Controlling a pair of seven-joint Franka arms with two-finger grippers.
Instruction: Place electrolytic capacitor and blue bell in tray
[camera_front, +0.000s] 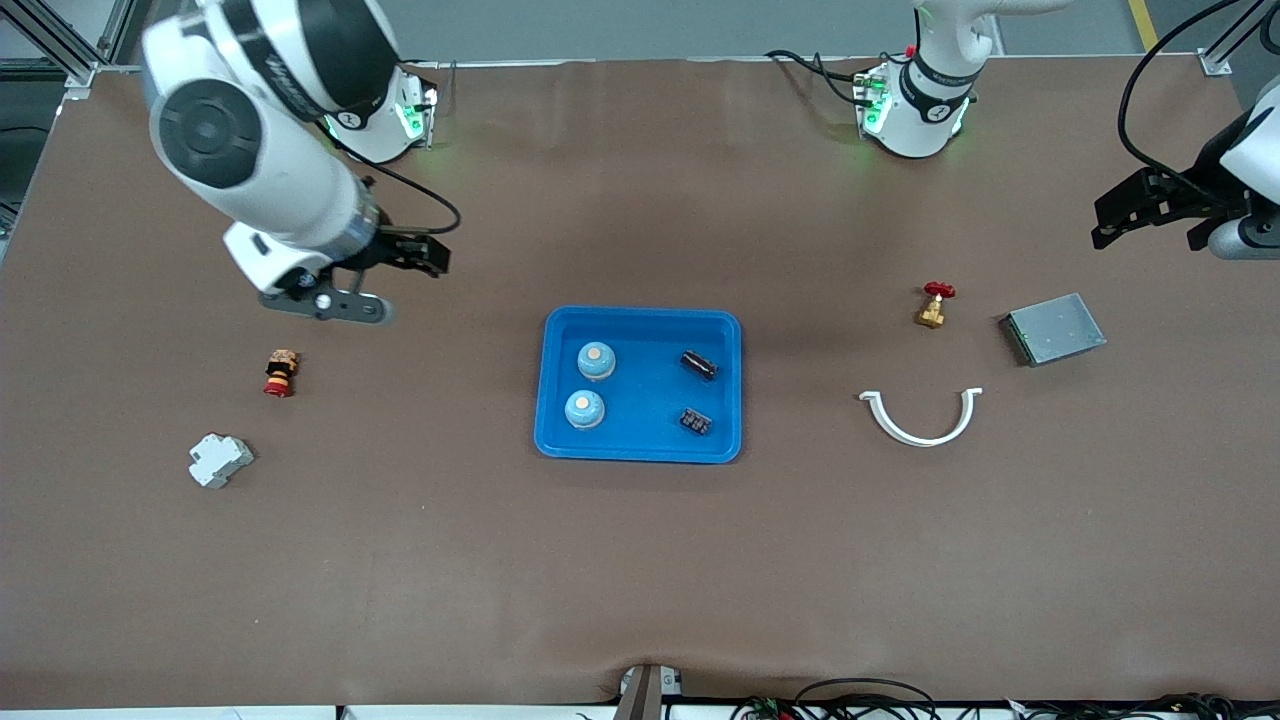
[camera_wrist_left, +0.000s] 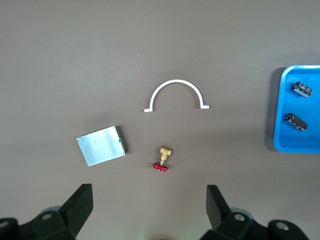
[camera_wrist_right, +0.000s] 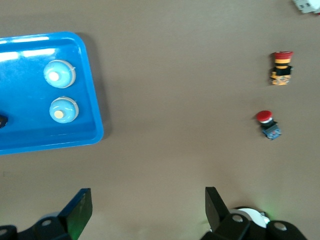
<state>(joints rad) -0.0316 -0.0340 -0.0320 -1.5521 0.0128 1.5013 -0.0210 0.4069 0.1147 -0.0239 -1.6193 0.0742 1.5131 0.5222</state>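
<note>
**Status: both item types in tray, both grippers clear and empty**

The tray (camera_front: 545, 400) sits at the centre of the front view, on the surface. It holds four things. Two blue bells, one (camera_front: 596, 361) farther from the front camera and one (camera_front: 585, 409) nearer, stand upright in the half toward the right arm's end. Two electrolytic capacitors (camera_front: 699, 364) (camera_front: 696, 421) lie on their sides in the half toward the left arm's end. The long axis of the farther capacitor runs diagonal to the tray walls.

The right gripper (camera_front: 425, 255) hangs over bare surface in the upper part of the frame, between its base and the tray. Its fingers (camera_wrist_right: 80, 210) are spread wide with nothing between them. The left gripper (camera_front: 1150, 235) hangs at the frame edge at the left arm's end, above the grey metal box (camera_front: 1055, 328). Its fingers (camera_wrist_left: 82, 205) are likewise wide apart and hold nothing.

Key relation: no bell or capacitor shows outside the tray in any view. Both grippers stand well apart from the tray, the right one nearer to it. Judgement: the placement appears complete, and no further grasp appears necessary. If one were, the bells fall to the right arm and the capacitors to the left.
</note>
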